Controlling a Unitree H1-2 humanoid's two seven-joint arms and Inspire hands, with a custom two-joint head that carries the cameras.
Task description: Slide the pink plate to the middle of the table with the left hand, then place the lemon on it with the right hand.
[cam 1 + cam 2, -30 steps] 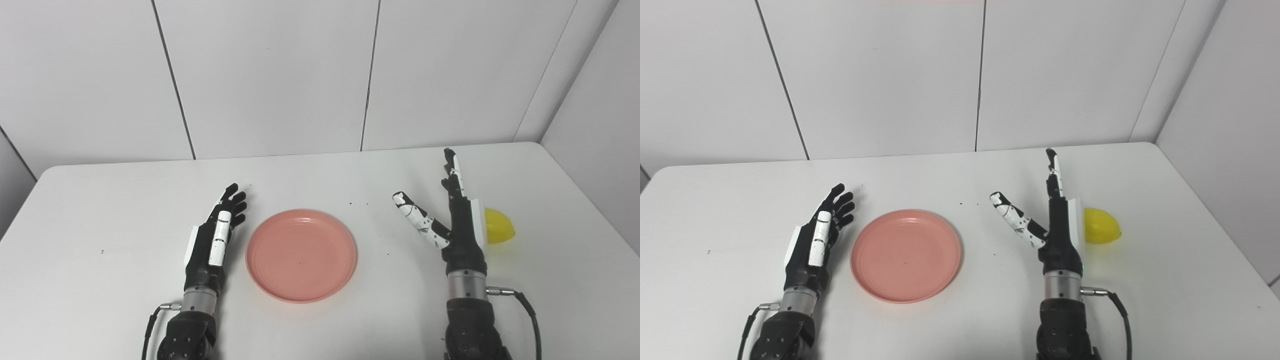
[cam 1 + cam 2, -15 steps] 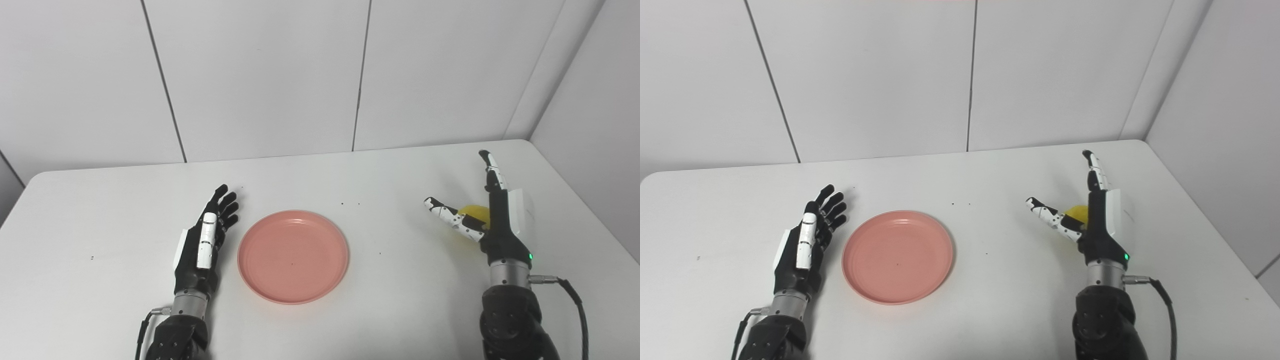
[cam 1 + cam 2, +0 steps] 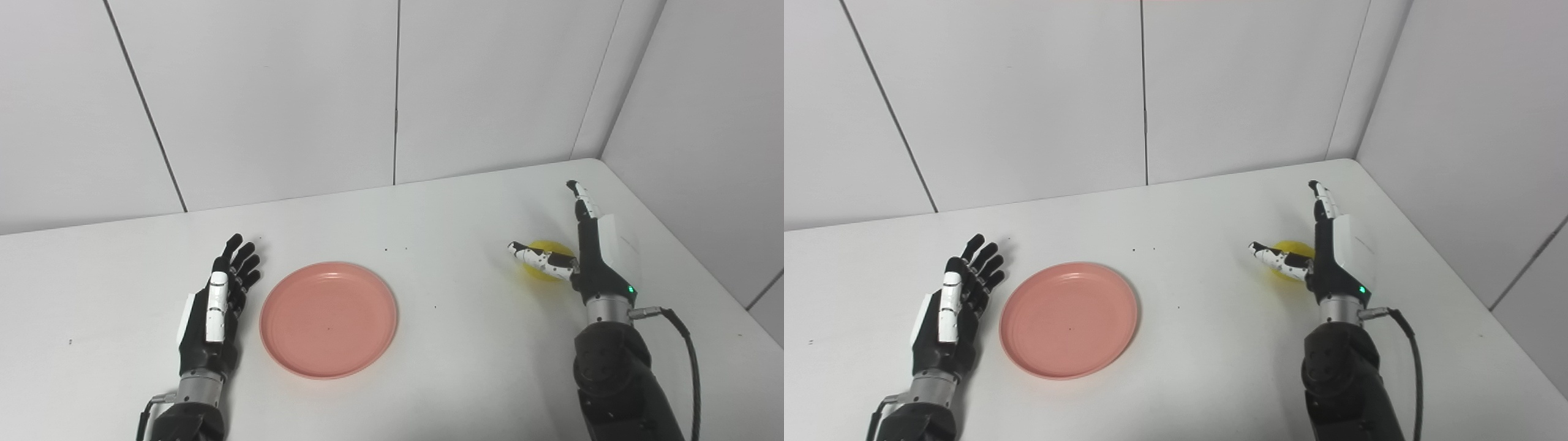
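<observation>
Our right hand (image 3: 591, 263) spreads its fingers (image 3: 579, 196) around the small yellow lemon (image 3: 547, 256).
Nothing grasped; our left hand (image 3: 211, 309) lies released beside the round pink plate (image 3: 328, 318), mid white table (image 3: 465, 343).

Pink plate (image 3: 329, 320) sits mid-table, top bare, open table (image 3: 465, 343) around it except on the left. Left hand (image 3: 211, 315) lies just beside the plate's left rim, blocking that side. Between plate and lemon (image 3: 547, 260) only bare surface. Right hand (image 3: 588, 263) spread at the lemon, thumb across its front, wall (image 3: 692, 153) close on the right.
</observation>
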